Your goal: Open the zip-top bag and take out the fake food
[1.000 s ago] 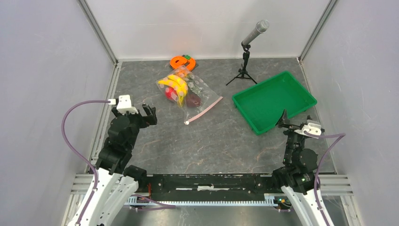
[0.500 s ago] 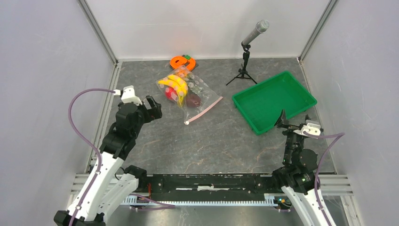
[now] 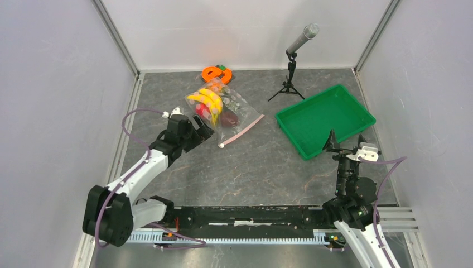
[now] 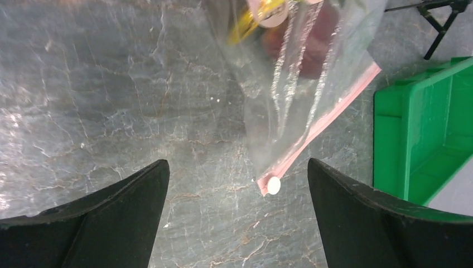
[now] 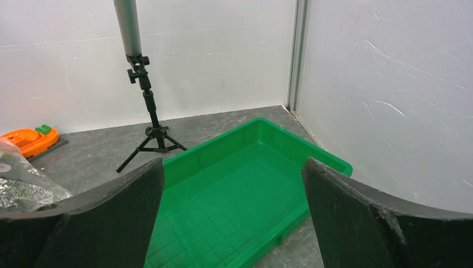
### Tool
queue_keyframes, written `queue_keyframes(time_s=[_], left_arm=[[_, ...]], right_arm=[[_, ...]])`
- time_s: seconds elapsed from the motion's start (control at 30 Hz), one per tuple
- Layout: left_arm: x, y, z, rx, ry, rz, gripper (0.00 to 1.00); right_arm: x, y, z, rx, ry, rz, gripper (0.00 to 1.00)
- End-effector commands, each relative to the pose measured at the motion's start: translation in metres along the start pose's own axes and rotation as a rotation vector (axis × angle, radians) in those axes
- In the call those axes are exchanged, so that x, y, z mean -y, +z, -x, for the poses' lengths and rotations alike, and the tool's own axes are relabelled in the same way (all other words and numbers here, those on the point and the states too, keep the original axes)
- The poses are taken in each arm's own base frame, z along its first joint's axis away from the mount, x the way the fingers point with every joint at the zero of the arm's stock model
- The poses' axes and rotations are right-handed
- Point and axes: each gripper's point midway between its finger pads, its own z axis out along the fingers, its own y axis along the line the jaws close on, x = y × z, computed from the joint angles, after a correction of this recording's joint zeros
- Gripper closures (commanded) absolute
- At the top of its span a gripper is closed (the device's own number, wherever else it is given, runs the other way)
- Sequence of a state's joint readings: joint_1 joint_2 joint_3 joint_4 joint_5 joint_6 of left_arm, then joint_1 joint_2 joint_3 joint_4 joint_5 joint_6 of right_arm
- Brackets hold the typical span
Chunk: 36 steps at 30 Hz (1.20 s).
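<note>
zip-top bag [image 3: 237,114] lies zipped, fake food [image 3: 209,103] inside; left gripper [image 3: 203,127] hovers spread beside its pink strip [image 4: 323,120], apparently to pinch it; right gripper [image 3: 347,142] hovers spread by the tray [image 3: 307,100].

You have bare table [image 3: 262,162] between the bag [image 3: 223,114] and the tray [image 3: 326,118], and along the whole near side. The mic stand [image 3: 290,75] stands in the far gap beside the tray; the orange piece [image 3: 215,72] crowds the bag's far end.
</note>
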<state>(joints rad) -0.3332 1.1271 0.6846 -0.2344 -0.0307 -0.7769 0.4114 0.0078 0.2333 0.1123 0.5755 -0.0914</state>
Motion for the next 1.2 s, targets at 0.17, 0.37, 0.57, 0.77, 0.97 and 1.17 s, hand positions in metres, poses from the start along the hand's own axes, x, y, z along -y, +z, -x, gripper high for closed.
queue_keyframes(time_s=[0.17,0.37,0.57,0.77,0.97,1.17], left_arm=[[0.029,0.028,-0.002,0.032,-0.236,-0.177,0.0],[0.032,0.048,-0.01,0.0,-0.277,-0.201,0.0],[0.036,0.062,-0.02,-0.03,-0.287,-0.211,0.05],[0.05,0.069,-0.031,-0.052,-0.294,-0.258,0.21],[0.055,0.064,-0.035,-0.044,-0.304,-0.292,0.4],[0.057,0.058,-0.04,-0.041,-0.297,-0.311,0.61]], right_arm=[[0.006,-0.012,0.035,0.149,0.089,0.016,0.02],[0.004,-0.012,0.036,0.155,0.087,0.028,0.02],[0.002,-0.012,0.036,0.156,0.079,0.04,0.02],[-0.003,-0.01,0.033,0.144,0.063,0.059,0.02],[-0.011,-0.007,0.028,0.121,0.043,0.097,0.02],[-0.024,-0.005,0.023,0.099,0.021,0.158,0.02]])
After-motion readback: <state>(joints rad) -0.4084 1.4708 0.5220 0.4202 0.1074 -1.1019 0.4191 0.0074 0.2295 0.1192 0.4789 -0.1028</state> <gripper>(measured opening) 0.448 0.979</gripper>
